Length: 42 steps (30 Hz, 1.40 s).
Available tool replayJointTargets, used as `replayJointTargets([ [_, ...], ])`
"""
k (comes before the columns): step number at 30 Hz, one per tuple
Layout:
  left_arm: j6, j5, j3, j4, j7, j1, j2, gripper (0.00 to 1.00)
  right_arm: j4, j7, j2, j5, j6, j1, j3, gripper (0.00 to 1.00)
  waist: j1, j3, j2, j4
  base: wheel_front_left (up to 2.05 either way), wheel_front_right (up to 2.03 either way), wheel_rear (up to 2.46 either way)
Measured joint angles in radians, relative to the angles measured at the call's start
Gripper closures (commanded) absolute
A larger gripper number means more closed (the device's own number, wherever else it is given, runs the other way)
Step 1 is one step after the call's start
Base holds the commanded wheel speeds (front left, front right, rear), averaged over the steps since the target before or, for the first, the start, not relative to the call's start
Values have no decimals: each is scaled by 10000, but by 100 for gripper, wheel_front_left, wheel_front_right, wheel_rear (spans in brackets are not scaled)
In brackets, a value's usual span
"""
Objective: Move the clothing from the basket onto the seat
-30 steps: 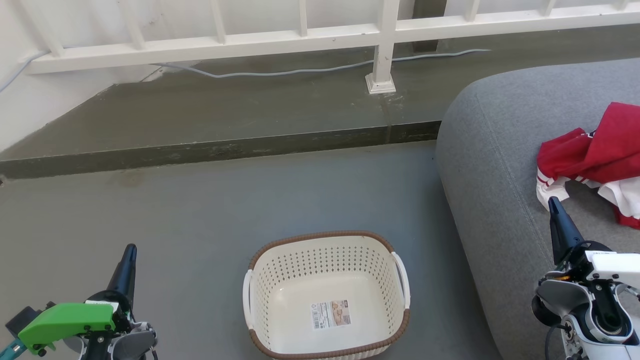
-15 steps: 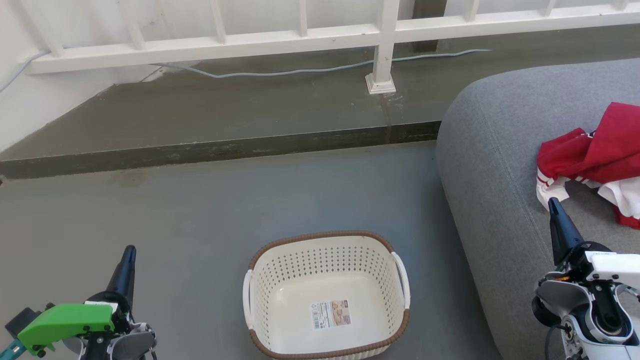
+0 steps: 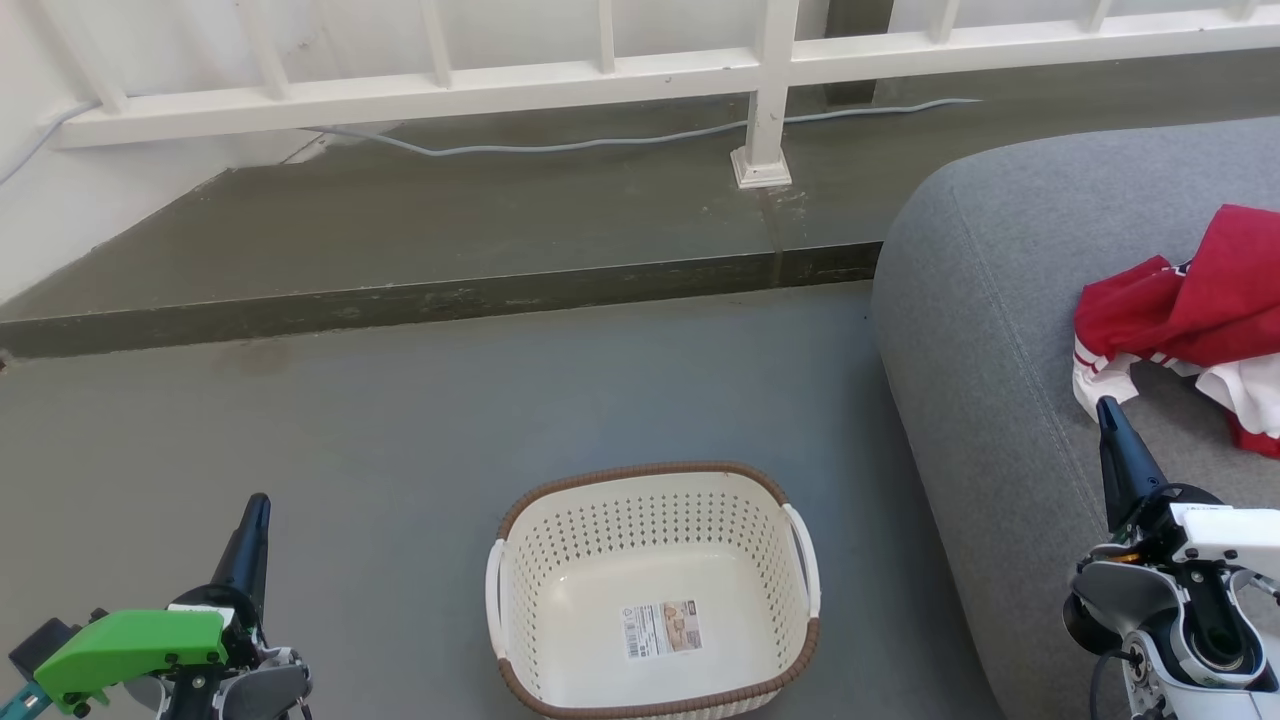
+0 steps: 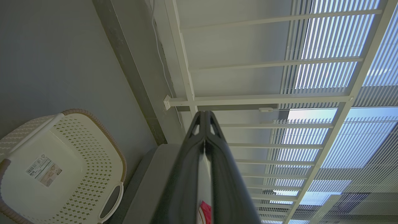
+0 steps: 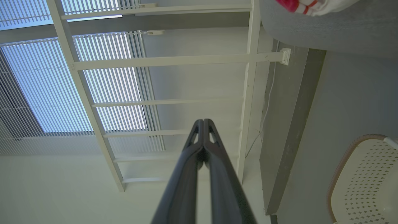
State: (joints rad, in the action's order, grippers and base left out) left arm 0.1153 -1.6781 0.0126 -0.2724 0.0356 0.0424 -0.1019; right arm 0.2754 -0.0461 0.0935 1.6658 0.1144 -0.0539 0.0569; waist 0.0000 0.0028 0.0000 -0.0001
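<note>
We've got 2 grippers, both clenched on nothing. L gripper (image 3: 259, 503) sits low at our left, its 2 fingers pressed tip to tip, pointing up over bare floor (image 3: 400, 420). R gripper (image 3: 1106, 406) is at our lower right, fingers pinched together the same way. Its tip is over the seat (image 3: 1000, 300) and near the clothing (image 3: 1190, 300), w/ a small gap between them.

Between the 2 arms: 1 basket (image 3: 640, 468), upright on the floor, just beside the seat's rounded edge. It has 2 white handles (image 3: 493, 600), one per side, and 1 label (image 3: 662, 629) stuck on its bottom.

The clothing lies on top of the seat, toward the right of head view — 1 crumpled heap, red w/ white parts and stripes. How many pieces, we can't tell, as the frame edge cuts it off.

Further out: 1 raised step (image 3: 450, 230) along the back. On it are 1 white railing (image 3: 500, 85) w/ 1 post foot (image 3: 761, 168) and 1 pale cable (image 3: 600, 143) trailing along.
</note>
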Motion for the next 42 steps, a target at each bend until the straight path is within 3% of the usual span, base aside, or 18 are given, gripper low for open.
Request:
replayJointTargets([
  [42, 75, 0, -52, -54, 46, 15, 31, 100, 56, -44, -13, -2, 2, -4, 29, 100, 0, -3, 0, 0, 0, 0, 0],
])
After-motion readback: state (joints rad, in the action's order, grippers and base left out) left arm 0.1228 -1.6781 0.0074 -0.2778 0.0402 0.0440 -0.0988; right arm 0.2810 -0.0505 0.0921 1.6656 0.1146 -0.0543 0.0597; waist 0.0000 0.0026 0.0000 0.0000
